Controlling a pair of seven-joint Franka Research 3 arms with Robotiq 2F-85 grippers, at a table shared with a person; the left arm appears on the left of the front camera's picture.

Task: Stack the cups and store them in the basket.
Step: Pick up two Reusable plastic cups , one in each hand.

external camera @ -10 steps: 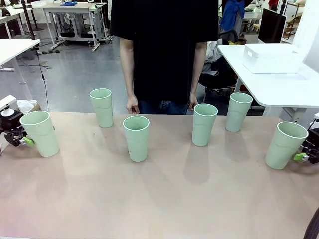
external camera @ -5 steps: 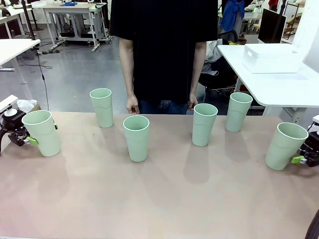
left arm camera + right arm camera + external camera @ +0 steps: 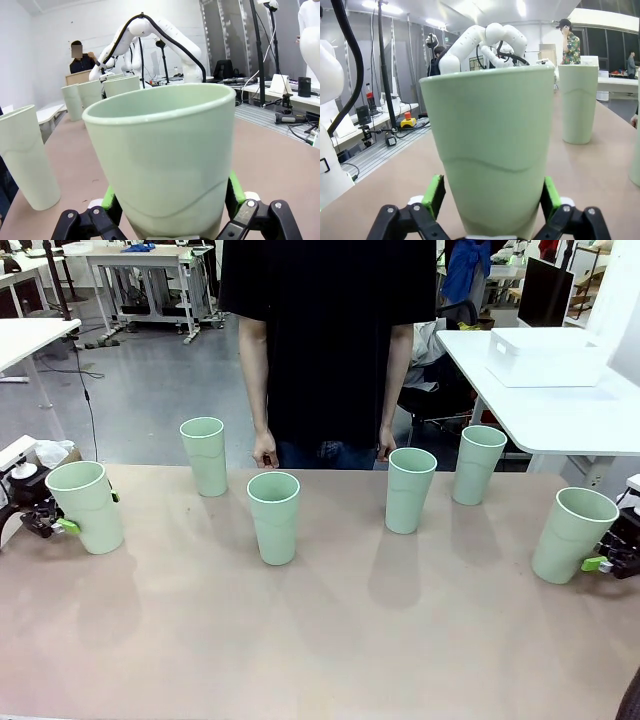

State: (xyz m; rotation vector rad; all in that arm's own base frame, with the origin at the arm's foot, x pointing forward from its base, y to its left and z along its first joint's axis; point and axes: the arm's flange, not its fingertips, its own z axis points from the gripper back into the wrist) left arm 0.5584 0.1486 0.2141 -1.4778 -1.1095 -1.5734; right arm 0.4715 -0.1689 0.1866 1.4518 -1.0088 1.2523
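Six mint-green cups stand on the bare tan table (image 3: pixel 330 640). The leftmost cup (image 3: pixel 85 508) is at the table's left edge and the rightmost cup (image 3: pixel 570 535) is at its right edge. Four more cups (image 3: pixel 204 456), (image 3: pixel 274 518), (image 3: pixel 410 490), (image 3: pixel 477 464) are spread across its far half. The left gripper (image 3: pixel 171 192) clamps the leftmost cup low on its wall, green pads pressed to both sides. The right gripper (image 3: pixel 492 194) grips the rightmost cup likewise. A person in black (image 3: pixel 330 340) stands at the table's far edge. Beyond the table are grey floor (image 3: pixel 150 390) and white desks (image 3: pixel 560 410).
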